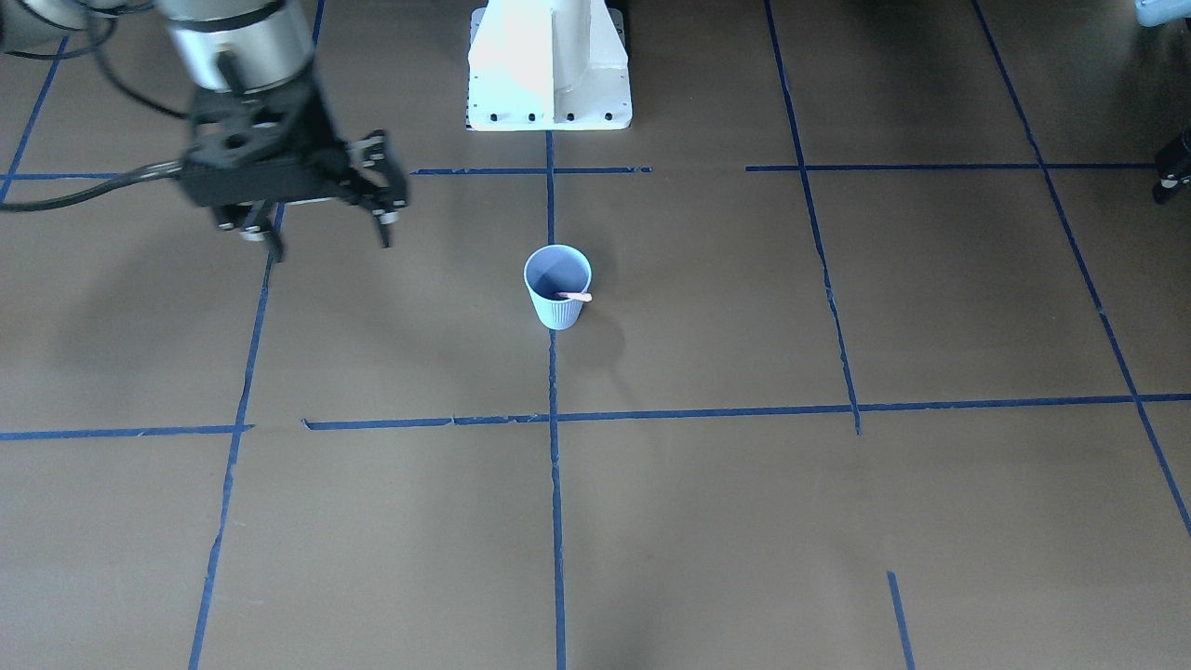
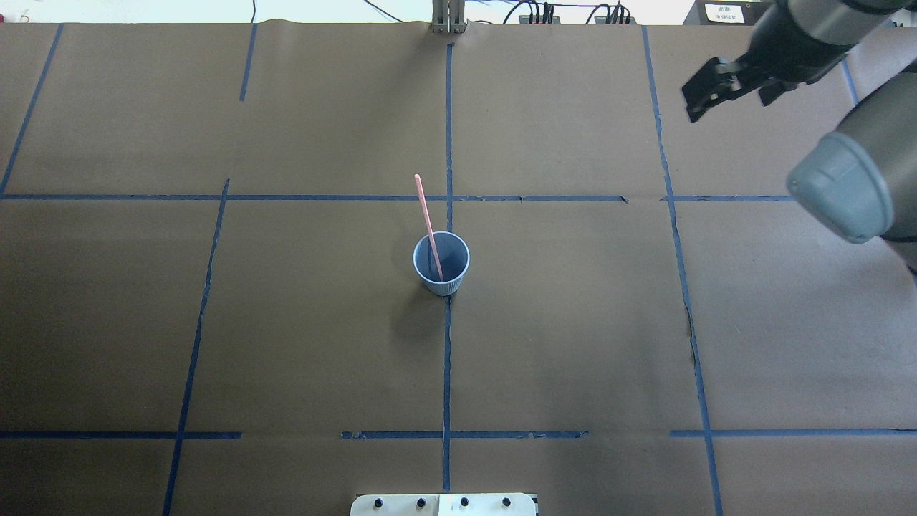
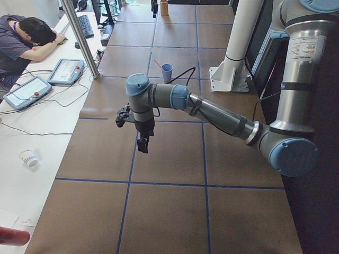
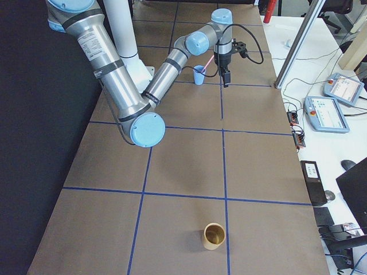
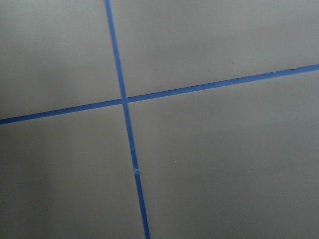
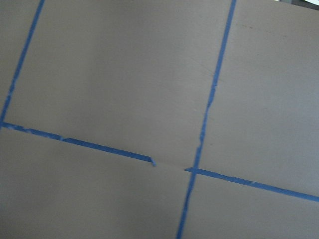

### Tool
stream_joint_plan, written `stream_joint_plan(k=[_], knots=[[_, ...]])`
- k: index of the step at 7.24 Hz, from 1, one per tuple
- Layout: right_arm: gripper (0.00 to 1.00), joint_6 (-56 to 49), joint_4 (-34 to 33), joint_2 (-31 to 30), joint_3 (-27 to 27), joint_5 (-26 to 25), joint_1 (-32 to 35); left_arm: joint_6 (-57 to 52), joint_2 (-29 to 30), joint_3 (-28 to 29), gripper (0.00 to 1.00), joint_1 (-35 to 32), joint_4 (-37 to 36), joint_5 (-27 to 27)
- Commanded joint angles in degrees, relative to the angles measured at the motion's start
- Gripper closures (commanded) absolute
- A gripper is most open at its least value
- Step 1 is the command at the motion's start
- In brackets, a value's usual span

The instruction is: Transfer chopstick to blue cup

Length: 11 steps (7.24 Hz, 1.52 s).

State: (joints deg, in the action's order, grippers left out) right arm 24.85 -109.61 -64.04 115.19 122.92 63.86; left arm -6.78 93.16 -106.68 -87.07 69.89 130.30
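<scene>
Chopstick [image 2: 428, 226] is leaning in the cup [image 2: 444, 287], jutting past its rim, so its weight could be tipping the cup. Right gripper [image 1: 331, 237] is hanging open, empty; left gripper [image 3: 142, 144]: also open, empty.

Robotics lab: industrial robot arms [image 3: 222, 114] on white pedestal [image 1: 549, 65], table [image 2: 573, 322] w/ brown paper & blue tape grid [image 2: 446, 358]. Side desk [image 3: 32, 132] along table's edge opp. the robot has teach pendants [image 3: 66, 71], keyboard [image 3: 85, 25], cables; person [image 3: 24, 39] slumped there.
</scene>
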Motion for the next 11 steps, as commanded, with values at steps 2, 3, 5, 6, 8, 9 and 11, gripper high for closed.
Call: stream_joint_plan(k=[2,3,5,6,8,9,11], knots=[[0.00,-14.98,13.12,-16.32,-3.46,4.95,9.33,-7.90,0.01,11.91,0.00,-6.18,6.28,2.76],[0.00,-15.36,17.89,-20.73,-6.27,7.83,12.31,-7.72,-0.17,12.28,0.00,-6.27,7.00,2.76],[0.00,-22.20,25.74,-24.89,-14.87,13.72,19.07,-7.63,-1.05,12.20,0.00,-6.27,7.97,2.85],[0.00,-22.48,26.02,-24.81,-19.34,15.92,21.20,-7.55,-1.14,12.29,0.00,-6.27,7.98,2.85],[0.00,-22.83,26.20,-26.21,-21.06,15.25,21.83,-7.55,-1.57,12.20,0.00,-6.27,7.98,2.85],[0.00,-22.83,26.11,-28.05,-21.15,15.07,23.14,-7.55,-1.92,12.37,0.00,-6.19,7.98,2.85],[0.00,-24.40,25.67,-31.21,-20.71,15.86,28.05,-7.46,-2.10,12.29,0.00,-6.19,8.07,2.76]])
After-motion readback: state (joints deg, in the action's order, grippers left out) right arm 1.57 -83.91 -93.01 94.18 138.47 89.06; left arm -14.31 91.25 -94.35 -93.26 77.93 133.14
